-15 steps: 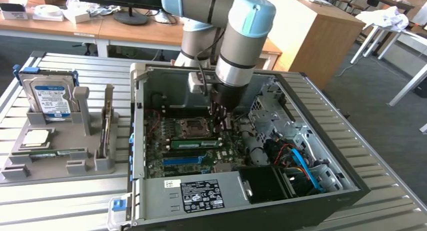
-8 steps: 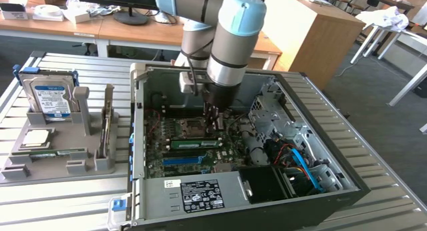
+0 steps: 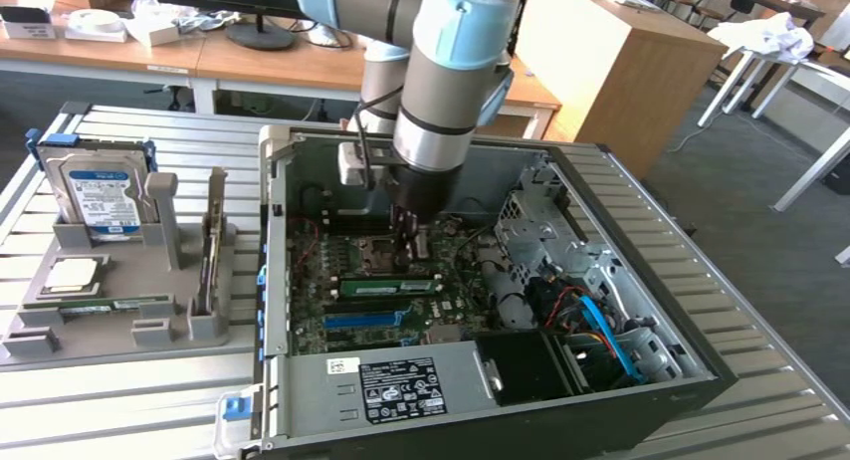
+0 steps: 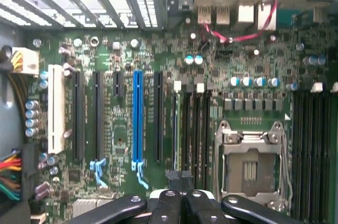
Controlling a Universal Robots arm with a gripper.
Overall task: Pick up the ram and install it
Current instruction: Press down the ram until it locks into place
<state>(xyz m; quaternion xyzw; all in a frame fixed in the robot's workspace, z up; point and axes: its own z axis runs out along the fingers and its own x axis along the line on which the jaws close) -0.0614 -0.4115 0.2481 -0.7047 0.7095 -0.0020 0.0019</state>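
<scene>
Slatted metal table (image 3: 119, 400) carries open PC case (image 3: 691, 380); office desks (image 3: 173, 52) behind

surface: slatted metal table (image 3: 119, 400) | on it: open computer case (image 3: 664, 380), grey parts holder (image 3: 80, 331)

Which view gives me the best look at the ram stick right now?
The exterior view: the ram stands upright in a slot on the motherboard, its green length and white label plain, below the gripper. In the wrist view it appears edge-on, a thin strip among the slots above the shut fingers.
</scene>
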